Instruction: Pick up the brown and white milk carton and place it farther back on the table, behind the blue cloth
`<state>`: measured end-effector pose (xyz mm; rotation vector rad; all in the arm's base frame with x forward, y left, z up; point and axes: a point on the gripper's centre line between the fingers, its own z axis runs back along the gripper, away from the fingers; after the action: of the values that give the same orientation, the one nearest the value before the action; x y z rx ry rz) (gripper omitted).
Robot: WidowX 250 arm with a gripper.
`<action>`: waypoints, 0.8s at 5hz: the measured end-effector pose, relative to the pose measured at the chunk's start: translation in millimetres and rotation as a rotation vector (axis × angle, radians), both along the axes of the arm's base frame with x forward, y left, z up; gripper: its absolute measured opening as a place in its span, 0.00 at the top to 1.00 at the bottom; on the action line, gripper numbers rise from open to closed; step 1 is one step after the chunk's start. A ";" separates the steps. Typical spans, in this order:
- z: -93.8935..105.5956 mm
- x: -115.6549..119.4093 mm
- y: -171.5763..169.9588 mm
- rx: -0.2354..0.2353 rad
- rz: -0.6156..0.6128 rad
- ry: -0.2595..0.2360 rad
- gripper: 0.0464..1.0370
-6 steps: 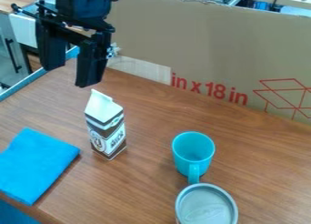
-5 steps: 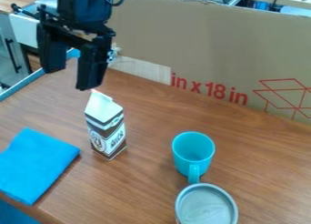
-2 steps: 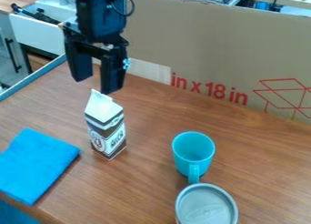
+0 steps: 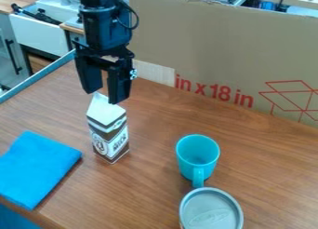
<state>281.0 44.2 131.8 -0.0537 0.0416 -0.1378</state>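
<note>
Black end effector (image 4: 104, 94), upper left of the frame, hangs with fingers wide (nothing between them) near the brown-and-white milk carton (image 4: 109, 130).

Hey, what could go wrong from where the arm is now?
The open pincer hangs close by the peaked top of the milk carton, so a fingertip might knock that tall, narrow carton over. The turquoise mug's handle points at the gray lid close by, so bumping one could jostle the other.
</note>
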 end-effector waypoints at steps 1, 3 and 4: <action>-3.9 2.9 4.7 0.027 0.010 0.013 0.12; -6.6 2.6 9.5 0.063 0.035 0.029 0.12; -7.4 2.9 6.5 0.071 0.019 0.033 0.12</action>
<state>283.8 50.7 124.4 0.0148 0.0786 -0.1159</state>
